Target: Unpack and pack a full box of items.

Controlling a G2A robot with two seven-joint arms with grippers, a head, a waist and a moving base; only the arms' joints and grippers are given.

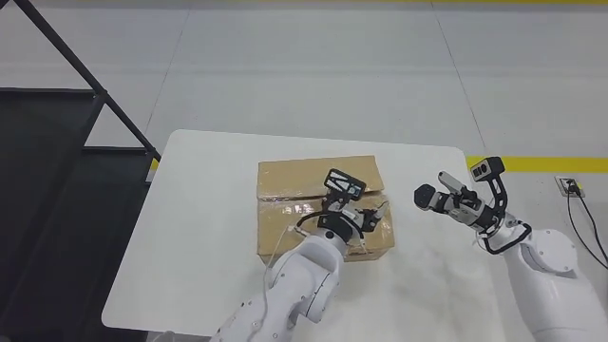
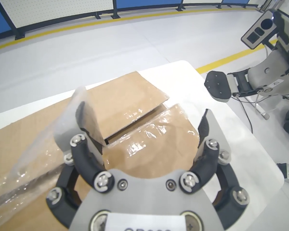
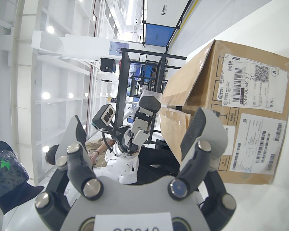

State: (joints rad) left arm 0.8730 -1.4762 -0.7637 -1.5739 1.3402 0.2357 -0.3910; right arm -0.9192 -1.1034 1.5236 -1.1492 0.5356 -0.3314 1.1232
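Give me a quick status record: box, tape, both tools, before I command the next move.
box: cardboard, on the white table, top flaps down, a narrow gap open at the seam
tape: clear strip lifted off the seam, draped over one finger of the left tool
left tool: open, above the box top at the seam
right tool: open, holding nothing, beside the box, apart from it

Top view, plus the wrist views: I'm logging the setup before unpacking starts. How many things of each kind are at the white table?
Brown cardboard box: 1
Lifted strip of clear packing tape: 1
Open robot grippers: 2 (left gripper, right gripper)
Total: 4
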